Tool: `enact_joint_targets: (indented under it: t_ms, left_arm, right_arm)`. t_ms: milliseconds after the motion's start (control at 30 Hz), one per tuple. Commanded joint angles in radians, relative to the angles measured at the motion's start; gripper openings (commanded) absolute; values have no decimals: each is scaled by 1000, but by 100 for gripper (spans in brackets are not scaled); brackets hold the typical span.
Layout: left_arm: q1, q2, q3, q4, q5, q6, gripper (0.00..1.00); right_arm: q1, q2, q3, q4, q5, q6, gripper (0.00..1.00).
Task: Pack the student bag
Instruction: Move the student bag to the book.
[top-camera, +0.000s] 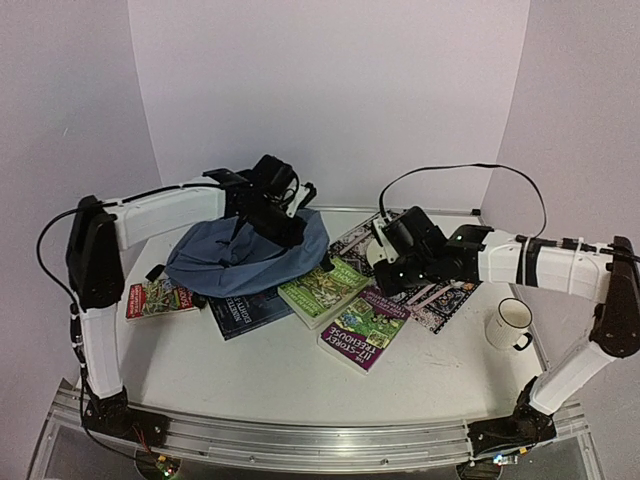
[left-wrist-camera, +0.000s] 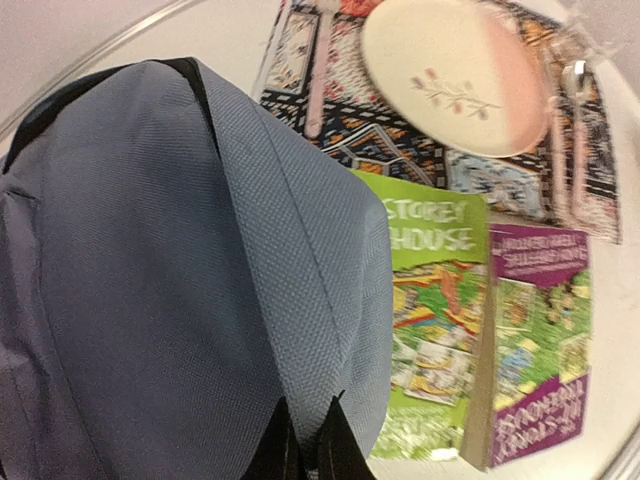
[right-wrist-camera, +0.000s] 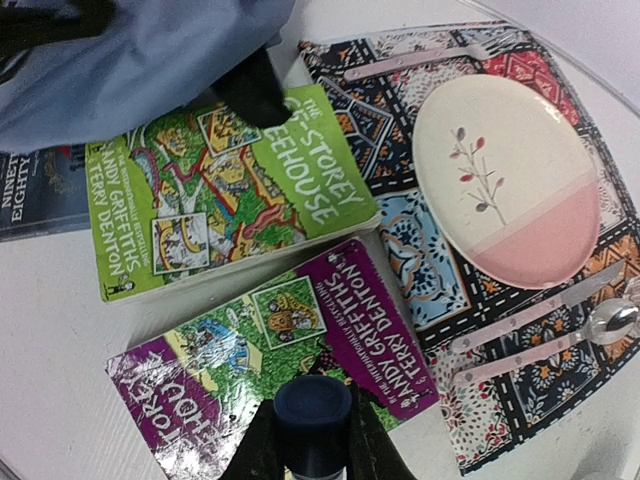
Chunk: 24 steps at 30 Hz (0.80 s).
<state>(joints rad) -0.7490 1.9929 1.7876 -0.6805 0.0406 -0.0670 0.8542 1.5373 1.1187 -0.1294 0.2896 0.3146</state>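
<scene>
White table (top-camera: 260, 370) holding the student bag (top-camera: 240, 255), red book (top-camera: 158, 298), dark book (top-camera: 245, 310), green book (top-camera: 322, 288), purple book (top-camera: 365, 328), patterned placemat (top-camera: 440, 295) and a white mug (top-camera: 510, 322)

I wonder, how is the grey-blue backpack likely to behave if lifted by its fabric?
The student bag will probably sag and fold rather than hold shape: its cloth lies slumped and creased. It seems light for its size, looking slack and unfilled. Pushed, it may drag the green book it overlaps.
</scene>
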Motion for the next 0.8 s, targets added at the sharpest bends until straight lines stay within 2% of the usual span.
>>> enact_joint_targets:
  t_ms: [0, 167, 400, 567, 633, 767]
  left_arm:
    - [-105, -215, -45, 27, 163, 16, 0]
    - [-225, -298, -124, 29, 228, -53, 0]
    - [-380, -293, -249, 36, 243, -146, 13]
    - [-392, -293, -278, 36, 178, -167, 39]
    - [-390, -311, -273, 29, 73, -163, 51]
    - [-351, -347, -278, 12, -125, -167, 66]
  right_arm:
    - [-20, -92, 29, -10, 116, 25, 6]
    - [-29, -141, 61, -10, 152, 14, 6]
    - [-31, -171, 73, -16, 142, 10, 6]
    - [-31, -156, 72, -18, 56, 23, 6]
    - [-30, -142, 72, -13, 10, 35, 6]
    - [-30, -117, 65, 22, -89, 68, 6]
